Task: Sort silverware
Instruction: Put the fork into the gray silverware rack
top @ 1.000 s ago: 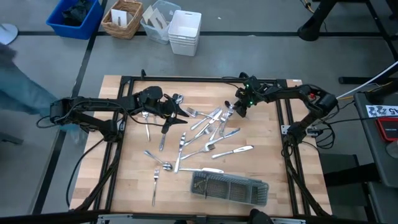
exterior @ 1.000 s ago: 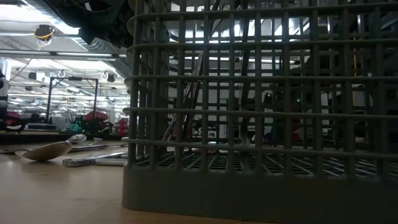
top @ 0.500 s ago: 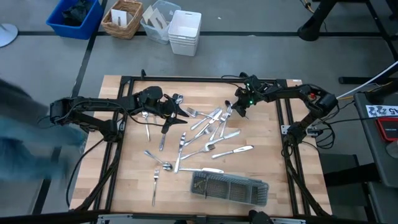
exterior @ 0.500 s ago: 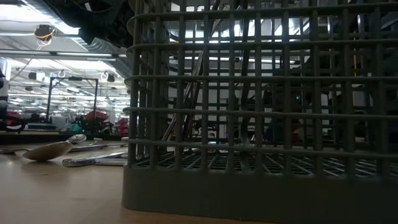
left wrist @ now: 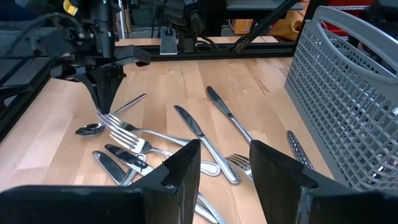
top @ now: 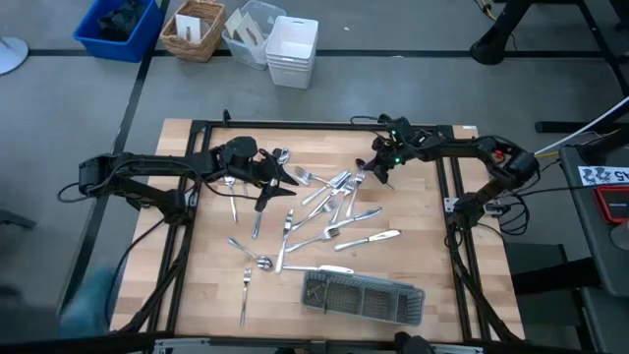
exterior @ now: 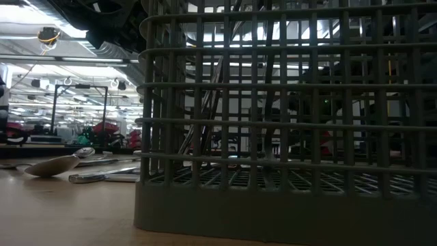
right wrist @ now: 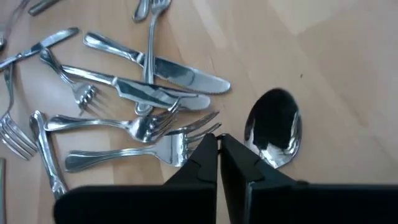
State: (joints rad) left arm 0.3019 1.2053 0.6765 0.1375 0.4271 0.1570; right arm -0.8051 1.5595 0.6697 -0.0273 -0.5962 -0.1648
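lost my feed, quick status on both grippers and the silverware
Right gripper shut at pile edge, nothing visibly held. Left gripper open above silverware. Silverware loose on table, some in tray.

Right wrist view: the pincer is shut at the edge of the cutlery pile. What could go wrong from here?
1. The right pincer is shut at the tines of a fork. A grip is not clear, so a lift may come up empty.
2. That fork seems to touch a second fork. Lifting could drag it, or knock the spoon beside the pincer.
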